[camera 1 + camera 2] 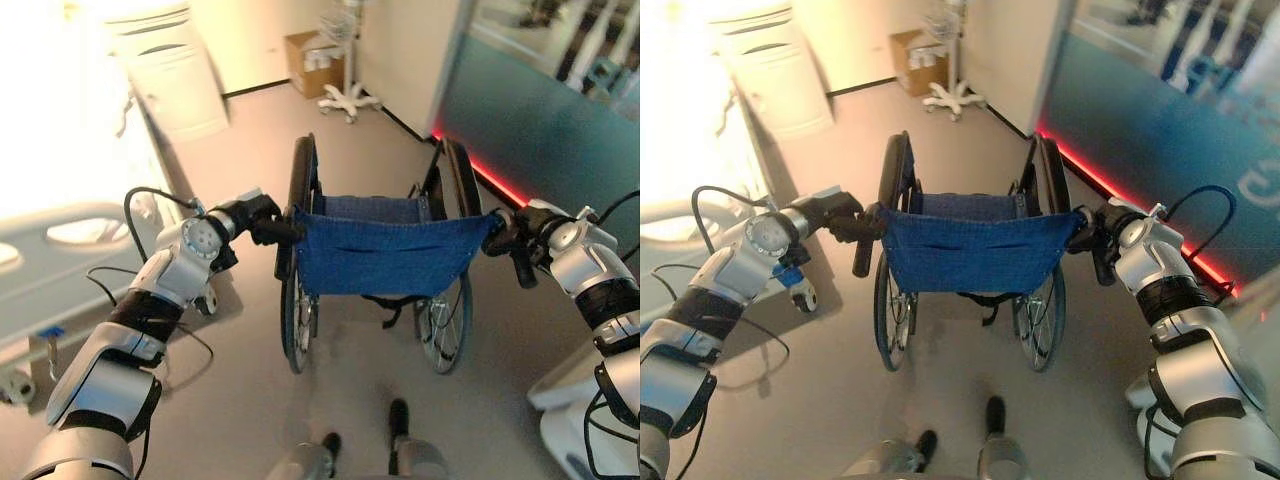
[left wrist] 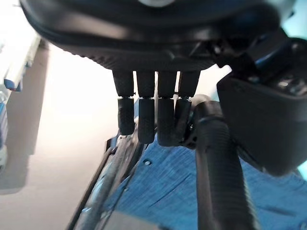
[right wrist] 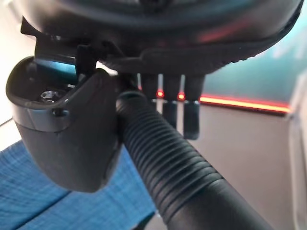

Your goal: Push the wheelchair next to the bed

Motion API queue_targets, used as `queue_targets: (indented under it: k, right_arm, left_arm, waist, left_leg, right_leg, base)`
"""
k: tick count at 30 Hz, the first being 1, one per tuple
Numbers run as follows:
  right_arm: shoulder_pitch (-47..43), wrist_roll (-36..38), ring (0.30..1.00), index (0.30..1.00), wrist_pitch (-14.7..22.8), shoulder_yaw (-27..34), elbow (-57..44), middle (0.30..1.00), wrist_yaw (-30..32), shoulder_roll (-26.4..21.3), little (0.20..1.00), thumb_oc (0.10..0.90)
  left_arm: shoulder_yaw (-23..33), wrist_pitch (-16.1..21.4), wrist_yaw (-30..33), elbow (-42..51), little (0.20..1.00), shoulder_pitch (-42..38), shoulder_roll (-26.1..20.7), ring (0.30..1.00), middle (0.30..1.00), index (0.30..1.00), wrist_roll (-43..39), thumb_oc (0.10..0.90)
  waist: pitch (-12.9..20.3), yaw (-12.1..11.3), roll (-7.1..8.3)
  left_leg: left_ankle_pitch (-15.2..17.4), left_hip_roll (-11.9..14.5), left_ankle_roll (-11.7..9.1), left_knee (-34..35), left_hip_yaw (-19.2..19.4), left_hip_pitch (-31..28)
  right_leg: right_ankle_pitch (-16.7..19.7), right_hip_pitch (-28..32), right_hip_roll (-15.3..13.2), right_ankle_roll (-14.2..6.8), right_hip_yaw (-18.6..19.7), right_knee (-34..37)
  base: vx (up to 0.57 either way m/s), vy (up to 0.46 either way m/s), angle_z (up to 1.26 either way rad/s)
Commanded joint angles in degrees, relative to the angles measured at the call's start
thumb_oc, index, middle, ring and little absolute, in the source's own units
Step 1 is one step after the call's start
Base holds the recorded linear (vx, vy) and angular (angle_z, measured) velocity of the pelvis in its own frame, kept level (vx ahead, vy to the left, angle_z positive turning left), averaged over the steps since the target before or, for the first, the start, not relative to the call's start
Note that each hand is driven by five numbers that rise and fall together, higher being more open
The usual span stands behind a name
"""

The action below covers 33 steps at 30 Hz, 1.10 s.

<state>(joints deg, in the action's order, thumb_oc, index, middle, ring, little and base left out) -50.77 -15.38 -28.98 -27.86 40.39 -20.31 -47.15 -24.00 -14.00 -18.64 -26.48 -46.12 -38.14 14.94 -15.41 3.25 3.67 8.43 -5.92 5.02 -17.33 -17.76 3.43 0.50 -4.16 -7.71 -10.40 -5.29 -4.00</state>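
Wheelchair [image 1: 380, 250] is seen from behind, directly ahead of robot, blue backrest sling spanning between the two hands. Left hand [image 1: 262, 218] is set on left push handle [image 2: 218, 167]; right hand [image 1: 1092, 228] is set on right push handle [image 3: 177, 172].

Hand state, L: in left wrist view the fingers [image 2: 146, 117] are curved down past the ribbed grip w/ thumb on its other side, so the grip is enclosed. Judged clamped on handle.

Hand state, R: in right wrist view the ribbed grip passes between thumb cover and fingers [image 3: 170, 108]. Same wrap-around hold; judged clamped.

Bed [image 1: 60, 270] lies off to the left-hand side, beyond the L forearm, side rail visible. Chair is not yet alongside; open floor separates chair's left wheel [image 1: 298, 250] from bed. White cabinet [image 1: 170, 70] stands further ahead on the L-hand side; a wheeled stand [image 1: 345, 60] and a cardboard box [image 1: 312, 60] are far ahead past the chair. A wall w/ red light strip runs on the R-hand side.

Step in hand (judgement): grasp phase appears complete, push phase pending or just underway. Task approx. at early stage.

Next move (judgement): fwd push w/ both hands evenly loaded, plus a steer toward the L-hand side so chair ends parallel and just beside bed rail. R hand likely needs to lead the turn. Both holds to be kept firm; clearance of L wheel vs. bed frame to be watched.
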Motion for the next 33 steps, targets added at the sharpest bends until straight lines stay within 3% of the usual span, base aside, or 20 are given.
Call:
queue_targets:
  k: [1,4,8,12,14,16,17,18,20,23,25,26,28,33]
  right_arm:
    - [-5.99,-7.12,0.300,0.300,12.11,-12.87,-5.88,0.300,-2.00,-0.35,0.300,0.400]
    - [-4.86,-6.98,0.300,0.300,12.65,-12.12,-5.44,0.300,-0.23,-0.55,0.300,0.400]
    - [-3.75,-7.32,0.300,0.300,13.13,-11.82,-6.15,0.300,-0.73,-0.32,0.300,0.400]
    - [-2.66,-7.46,0.300,0.300,14.03,-12.01,-7.62,0.300,-1.10,-0.30,0.300,0.400]
    - [-2.07,-7.21,0.300,0.300,14.09,-12.04,-8.16,0.300,-1.04,-0.71,0.300,0.400]
    - [-0.81,-7.30,0.300,0.300,14.31,-11.92,-8.37,0.300,-0.02,-0.53,0.300,0.400]
    - [0.25,-8.12,0.300,0.300,13.91,-11.37,-8.19,0.300,1.10,0.31,0.300,0.400]
    - [0.43,-8.43,0.300,0.300,13.80,-11.24,-7.96,0.300,1.48,0.68,0.300,0.400]
    - [1.42,-10.13,0.300,0.300,13.70,-10.42,-7.33,0.300,3.02,2.15,0.300,0.400]
    - [0.72,-11.80,0.300,0.300,14.40,-9.82,-6.52,0.300,3.10,2.22,0.300,0.400]
    - [0.26,-11.78,0.300,0.300,14.97,-9.94,-6.02,0.300,3.19,2.02,0.300,0.400]
    - [-0.18,-11.69,0.300,0.300,16.22,-9.92,-5.60,0.300,1.60,2.52,0.300,0.400]
    - [0.10,-11.96,0.300,0.300,16.39,-10.47,-6.47,0.300,0.83,2.94,0.300,0.400]
    - [0.52,-11.51,0.300,0.300,16.74,-10.82,-5.72,0.300,1.52,4.63,0.300,0.400]
  left_arm:
    - [-6.31,-2.06,0.89,-2.38,0.300,9.84,-2.64,0.300,0.300,0.300,0.69,0.400]
    - [-6.34,-3.96,5.06,-4.55,0.300,8.71,0.17,0.300,0.300,0.300,0.49,0.400]
    - [-5.79,-5.10,6.57,-6.80,0.300,8.71,2.07,0.300,0.300,0.300,0.44,0.400]
    - [-4.92,-3.94,5.64,-7.57,0.300,10.12,2.60,0.300,0.300,0.300,1.43,0.400]
    - [-4.94,-3.62,5.13,-7.46,0.300,10.55,2.51,0.300,0.300,0.300,1.48,0.400]
    - [-5.15,-3.02,5.13,-7.36,0.300,11.20,3.18,0.300,0.300,0.300,1.78,0.400]
    - [-5.32,-2.60,4.80,-6.35,0.300,11.46,3.26,0.300,0.300,0.300,2.18,0.400]
    - [-5.37,-2.52,4.79,-6.10,0.300,11.46,3.33,0.300,0.300,0.300,2.20,0.400]
    - [-5.55,-1.84,5.08,-5.50,0.300,11.59,3.71,0.300,0.300,0.300,2.53,0.400]
    - [-5.71,-1.05,4.62,-4.25,0.300,11.48,3.09,0.300,0.300,0.300,3.26,0.400]
    - [-5.58,-1.25,4.65,-4.10,0.300,11.10,2.97,0.300,0.300,0.300,3.38,0.400]
    - [-4.54,-2.57,3.45,-3.87,0.300,11.09,2.78,0.300,0.300,0.300,3.66,0.400]
    - [-4.43,-1.72,1.36,-4.10,0.300,10.69,0.94,0.300,0.300,0.300,4.67,0.400]
    - [-4.45,-1.49,0.12,-4.45,0.300,11.46,-0.03,0.300,0.300,0.300,5.82,0.400]
  waist:
    - [1.90,-5.98,-0.23]
    - [1.98,-3.88,-0.12]
    - [3.48,-3.34,-0.46]
    - [5.33,-2.62,-0.53]
    - [5.64,-2.56,-0.47]
    - [5.24,-3.16,-0.37]
    - [3.83,-4.54,-0.57]
    - [3.22,-5.09,-0.73]
    - [1.06,-7.21,-1.54]
    - [-0.78,-10.72,-2.75]
    - [-0.65,-11.17,-2.61]
    - [0.50,-11.26,-2.02]
    - [1.98,-12.01,-1.63]
    - [4.57,-13.17,-1.03]
  left_leg:
    - [2.25,6.82,-4.98,1.58,9.65,-9.74]
    - [-4.84,12.03,-7.63,3.69,13.91,-10.86]
    - [-10.91,13.32,-8.99,5.70,13.93,-11.52]
    - [-16.37,14.30,-10.00,1.35,15.02,-12.59]
    - [-17.11,14.32,-9.97,-0.30,15.73,-11.97]
    - [-15.98,12.54,-9.12,-1.42,16.55,-9.21]
    - [-13.69,9.36,-7.80,0.77,17.40,-4.84]
    - [-13.72,8.71,-7.93,1.24,18.08,-3.24]
    - [-15.47,7.28,-8.68,3.38,21.53,3.02]
    - [-21.22,6.88,-9.58,10.44,25.08,10.93]
    - [-20.51,6.68,-9.18,11.19,26.17,10.81]
    - [-16.24,5.18,-7.34,10.53,26.29,8.24]
    - [-13.44,4.65,-5.27,12.39,25.08,4.48]
    - [-12.18,3.88,-4.09,14.83,23.77,1.32]
  right_leg:
    - [7.12,-7.08,-2.21,1.35,0.29,-6.80]
    - [5.65,-4.76,-1.33,2.71,-3.10,-5.41]
    - [3.96,-2.69,0.17,4.27,-5.26,-4.34]
    - [1.70,-1.25,1.36,6.64,-7.48,-4.27]
    - [0.96,-0.37,1.71,7.40,-8.10,-4.24]
    - [-0.25,1.79,2.50,7.91,-8.28,-4.30]
    - [-0.92,4.44,3.33,7.55,-7.34,-4.37]
    - [-1.29,5.64,3.69,7.48,-7.12,-4.17]
    - [-2.57,10.12,4.94,7.38,-6.88,-2.80]
    - [-3.63,16.17,6.32,6.91,-5.57,-0.02]
    - [-3.69,16.60,6.03,6.66,-5.76,0.61]
    - [-3.08,15.45,4.66,5.55,-6.50,0.50]
    - [-3.46,15.01,2.99,4.35,-8.37,-1.01]
    - [-2.20,14.94,0.61,2.03,-9.42,-3.19]
  base:
    - [0.44,-0.340,0.96]
    - [0.34,-0.278,0.81]
    - [0.33,-0.181,0.56]
    - [0.34,-0.129,0.17]
    - [0.26,-0.078,0.10]
    - [0.42,-0.086,0.11]
    - [0.41,-0.052,0.08]
    - [0.38,-0.025,0.15]
    - [0.33,0.033,0.05]
    - [0.37,0.096,-0.46]
    - [0.26,0.161,-1.05]
    - [0.31,0.191,-1.05]
    - [0.40,0.178,-0.72]
    - [0.31,0.119,-0.14]
